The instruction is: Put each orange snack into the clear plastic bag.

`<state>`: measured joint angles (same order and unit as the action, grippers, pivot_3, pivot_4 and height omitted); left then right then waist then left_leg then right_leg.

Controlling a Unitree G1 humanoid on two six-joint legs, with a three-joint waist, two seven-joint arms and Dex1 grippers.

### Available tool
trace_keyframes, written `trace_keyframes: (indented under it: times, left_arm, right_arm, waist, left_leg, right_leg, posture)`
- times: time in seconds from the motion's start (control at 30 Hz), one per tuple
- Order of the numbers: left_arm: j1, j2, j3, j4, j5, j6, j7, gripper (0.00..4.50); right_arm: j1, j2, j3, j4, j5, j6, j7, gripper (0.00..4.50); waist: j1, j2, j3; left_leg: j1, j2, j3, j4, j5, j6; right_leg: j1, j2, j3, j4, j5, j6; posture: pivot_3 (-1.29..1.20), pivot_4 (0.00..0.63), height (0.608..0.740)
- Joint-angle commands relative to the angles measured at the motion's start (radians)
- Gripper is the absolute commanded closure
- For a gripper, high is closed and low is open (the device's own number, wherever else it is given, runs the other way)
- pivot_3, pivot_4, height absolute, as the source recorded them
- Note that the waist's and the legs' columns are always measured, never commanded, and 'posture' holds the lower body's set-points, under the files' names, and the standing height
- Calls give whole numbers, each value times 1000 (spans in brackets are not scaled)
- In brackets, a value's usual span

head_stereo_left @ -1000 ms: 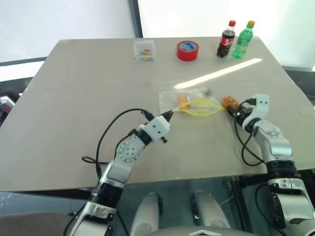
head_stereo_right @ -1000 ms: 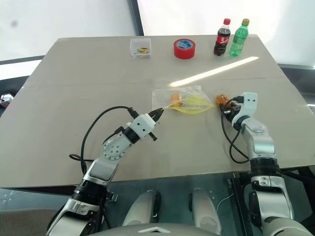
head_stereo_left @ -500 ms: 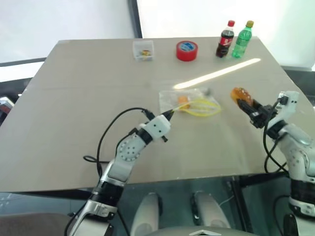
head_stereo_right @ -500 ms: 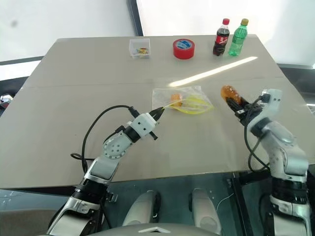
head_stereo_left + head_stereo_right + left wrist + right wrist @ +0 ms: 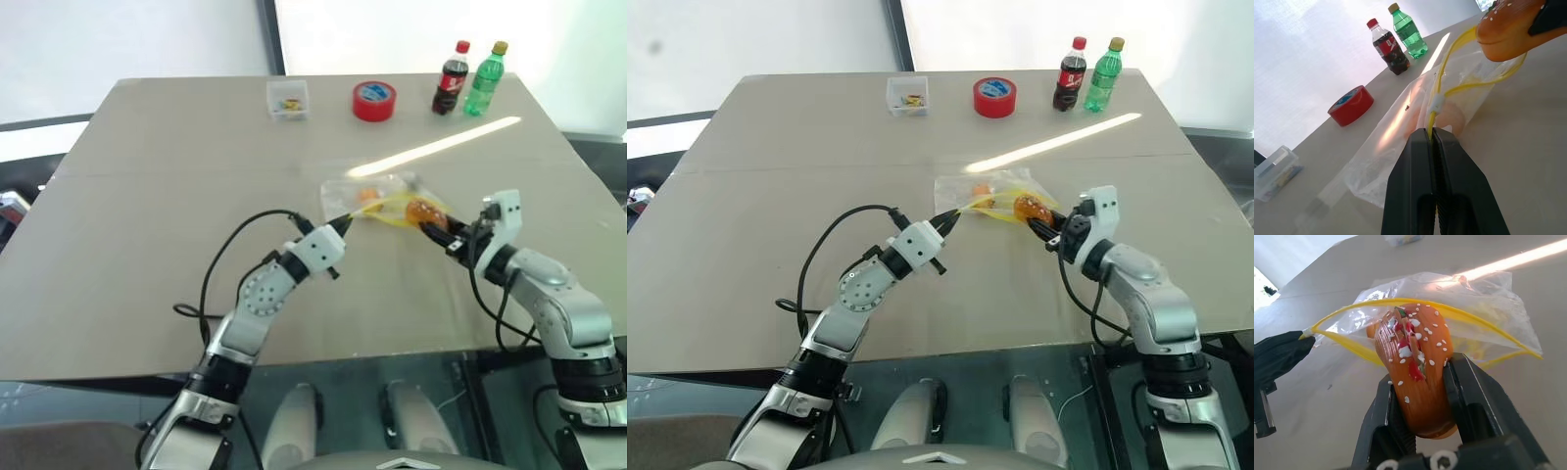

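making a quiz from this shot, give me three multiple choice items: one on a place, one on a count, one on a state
1. Where is the snack held by the right gripper?
A. at the bag's mouth
B. beside the tape
C. in the box

2. How many bottles stand at the table's far edge?
A. one
B. two
C. three

3. What is the left gripper doing?
A. hanging open
B. pinching the bag's yellow strip
C. holding a bottle

Answers: 1 A, the snack sits before the open bag. 2 B, a cola bottle and a green bottle. 3 B, its fingers are shut on the strip.
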<state>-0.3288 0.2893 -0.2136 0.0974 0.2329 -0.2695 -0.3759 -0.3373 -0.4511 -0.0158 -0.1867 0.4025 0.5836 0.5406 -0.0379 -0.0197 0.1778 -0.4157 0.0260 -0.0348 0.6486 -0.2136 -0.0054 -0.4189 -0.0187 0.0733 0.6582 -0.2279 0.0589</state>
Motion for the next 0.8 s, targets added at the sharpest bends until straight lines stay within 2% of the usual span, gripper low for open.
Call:
trace_keyframes:
  times: [0.03,0.23,0.4,0.63,0.7,0.73,0.77,0.8]
  left_arm:
    - [-4,-15,-21,-25,-5,-26,2,4500]
    - [-6,-30,-64,-20,-23,-62,-40,4500]
    - [-11,-30,-61,-4,-30,-65,-45,4500]
    - [-10,-35,-56,2,-35,-54,-37,4500]
    - [-5,-34,-54,-3,-30,-51,-33,4500]
    - [-4,-33,-54,-4,-27,-51,-31,4500]
    - [-1,-34,-53,-6,-27,-46,-29,4500]
    - [0,-34,-52,-6,-27,-43,-27,4500]
  right_arm:
    - [-35,-1,33,18,-39,-31,15,3260]
    - [-124,14,77,120,-102,17,-14,3260]
    - [-202,59,45,185,-107,83,-77,3260]
    - [-262,113,44,273,-185,10,-178,3260]
    - [-245,109,52,260,-189,0,-162,2718]
    - [-232,103,60,248,-192,-3,-149,2111]
    - [-213,91,74,229,-206,-19,-138,1918]
    - [-196,77,91,212,-224,-44,-125,1485]
  waist:
    - [1,0,0]
    - [-1,0,0]
    - [-3,0,0]
    - [-2,0,0]
    - [0,0,0]
    - [0,0,0]
    - [-1,0,0]
    - [1,0,0]
  left_leg:
    - [0,0,0,0,0,0]
    - [1,0,0,0,0,0]
    - [1,0,0,0,0,0]
    - [1,0,0,0,0,0]
    - [0,0,0,0,0,0]
    - [0,0,0,0,0,0]
    - [0,0,0,0,0,0]
    - [0,0,0,0,0,0]
  right_leg:
    - [0,0,0,0,0,0]
    - [0,0,0,1,0,0]
    - [0,0,0,1,1,-2]
    - [0,0,0,1,1,-2]
    - [0,0,0,1,1,-2]
    - [0,0,0,1,2,-3]
    - [0,0,0,1,2,-3]
    - [0,0,0,1,2,-3]
  posture:
    - [0,150,740]
    - [0,150,740]
    - [0,150,740]
    - [0,150,740]
    - [0,150,740]
    - [0,150,740]
    - [0,150,740]
    - [0,150,740]
